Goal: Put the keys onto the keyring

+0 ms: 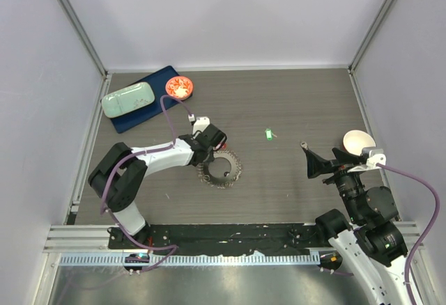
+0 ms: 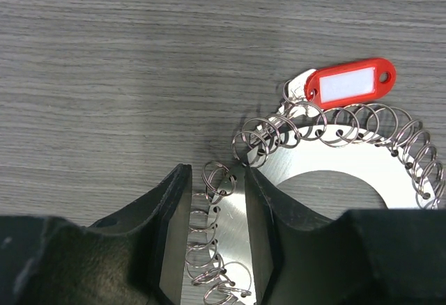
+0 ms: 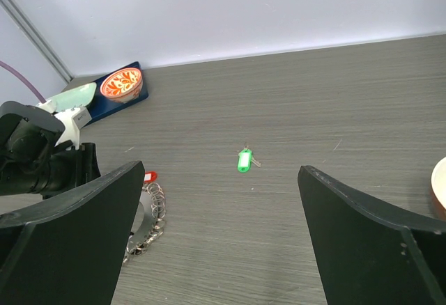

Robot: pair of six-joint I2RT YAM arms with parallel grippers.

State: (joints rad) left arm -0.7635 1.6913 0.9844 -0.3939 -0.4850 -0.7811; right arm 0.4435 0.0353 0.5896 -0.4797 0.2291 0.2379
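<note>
The keyring (image 1: pixel 221 169), a flat grey ring fringed with small wire loops, lies on the table left of centre. My left gripper (image 1: pixel 206 146) sits over its far-left edge. In the left wrist view the fingers (image 2: pixel 261 235) straddle the ring's band (image 2: pixel 327 155), opening over the plate and its loops. The red-tagged key (image 2: pixel 352 82) rests at the ring's outer rim among the loops; whether it is threaded cannot be told. The green-tagged key (image 1: pixel 268 134) lies alone mid-table, and shows ahead as a small green tag (image 3: pixel 244 160). My right gripper (image 1: pixel 315 162) hovers open and empty.
A red patterned bowl (image 1: pixel 180 87) and a pale green case (image 1: pixel 127 99) sit on a blue tray (image 1: pixel 150 113) at the back left. A cream bowl (image 1: pixel 357 141) stands beside my right arm. Frame posts and walls close in the table's sides.
</note>
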